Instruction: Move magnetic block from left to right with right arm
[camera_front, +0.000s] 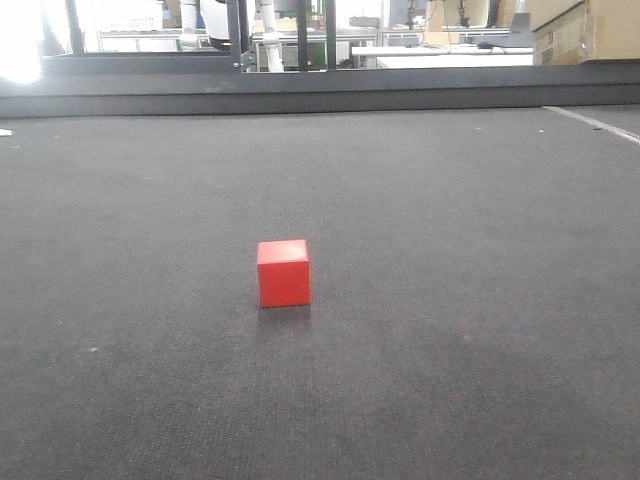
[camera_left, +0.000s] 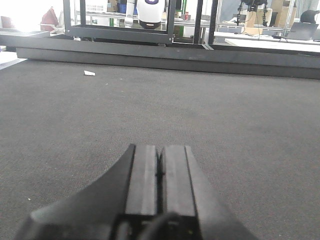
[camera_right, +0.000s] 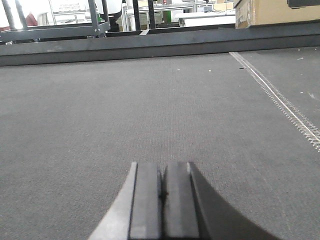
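Observation:
The magnetic block (camera_front: 284, 272), a small plain red cube, rests alone on the dark grey mat near the middle of the front view. No gripper shows in that view. In the left wrist view my left gripper (camera_left: 161, 150) is held level well above bare mat, its two pads pressed together with nothing between them. My right gripper (camera_right: 162, 167) looks the same in the right wrist view, shut and empty over bare mat. The block appears in neither wrist view.
A raised dark ledge (camera_front: 320, 95) runs along the mat's far edge. A white strip (camera_right: 280, 100) crosses the mat on the right. A small white scrap (camera_left: 89, 73) lies far left. Cardboard boxes (camera_right: 275, 11) and metal frames (camera_left: 125, 20) stand beyond the ledge.

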